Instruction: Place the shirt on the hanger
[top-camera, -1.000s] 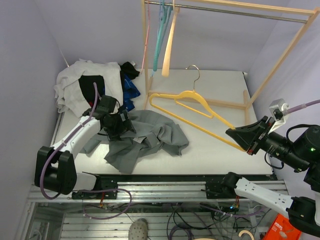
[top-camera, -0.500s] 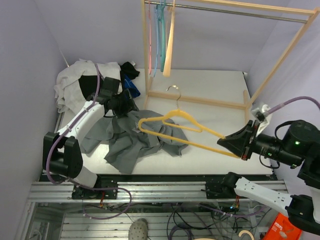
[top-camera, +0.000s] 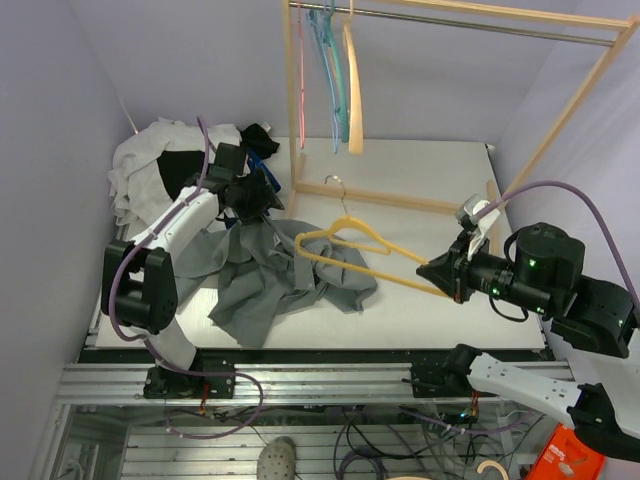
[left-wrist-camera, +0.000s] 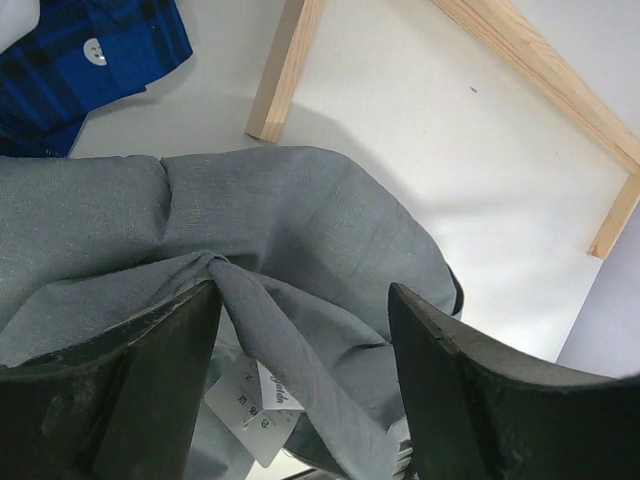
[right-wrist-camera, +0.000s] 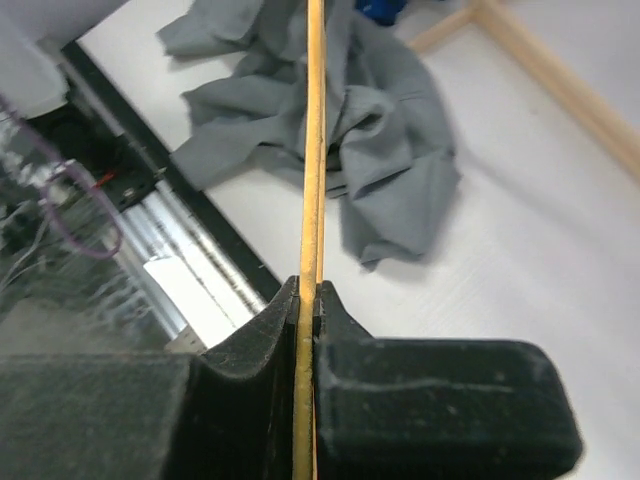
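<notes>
Right wrist view: my right claw (right-wrist-camera: 308, 300) is clamped tight on the hanger (right-wrist-camera: 314, 150), whose far end hangs over the shirt (top-camera: 270, 285) crumpled on the worktop (top-camera: 430, 190). My left claw (left-wrist-camera: 300, 330) gapes wide, with grey fabric between its fingers.

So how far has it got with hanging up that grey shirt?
Done: the right gripper is clamped on the yellow hanger, holding it over the shirt. In hand: the left gripper hovers open over a fold near the shirt's label. Left: no part of the shirt is on the hanger yet; it lies crumpled on the table.
</notes>
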